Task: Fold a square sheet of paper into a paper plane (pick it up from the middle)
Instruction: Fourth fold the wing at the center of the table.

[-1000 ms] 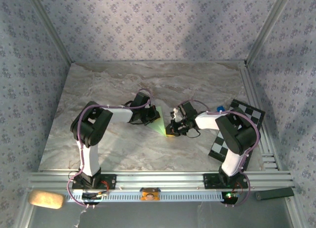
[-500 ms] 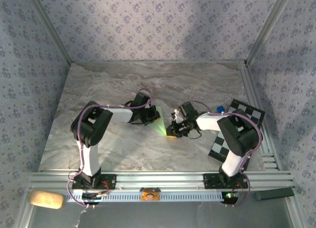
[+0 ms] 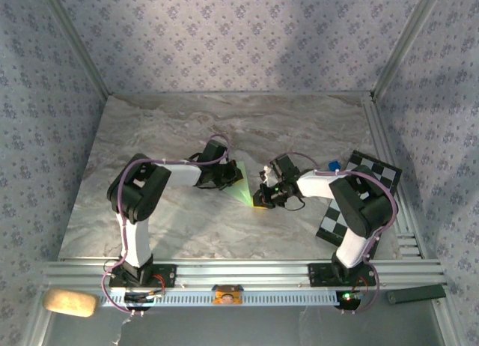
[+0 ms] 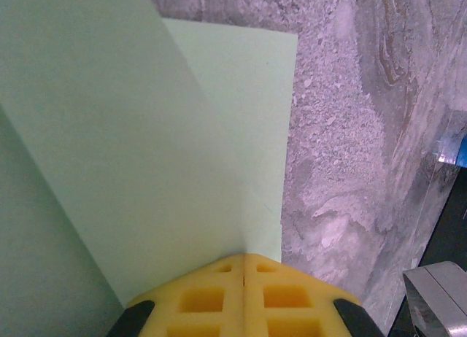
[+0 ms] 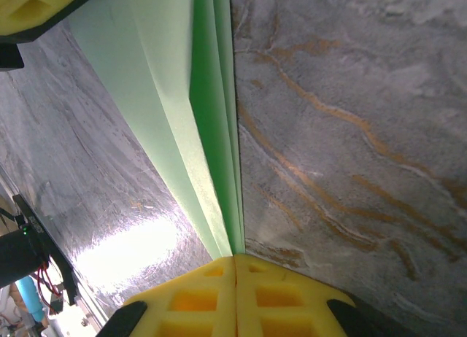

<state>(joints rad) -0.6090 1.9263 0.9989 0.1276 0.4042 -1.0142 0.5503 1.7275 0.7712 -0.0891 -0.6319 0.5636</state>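
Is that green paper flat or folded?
Folded. The green paper shows stacked layers along a crease, narrowing toward the right fingers.

Black-and-white arms [image 3: 135, 237], purple cables [image 3: 172, 162], yellow fingers [image 4: 204, 300] with square moulded recesses.

Left arm [image 3: 142, 187] and right arm [image 3: 358, 200] reach inward, low; left jaws, right jaws clamped

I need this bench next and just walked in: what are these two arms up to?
Both arms hold one folded green paper at the middle of the marble table. The left gripper has its jaws shut on the wider end; the right gripper has its jaws shut on the narrow end, where the folded layers converge. The paper tapers like a dart, partway into a plane.
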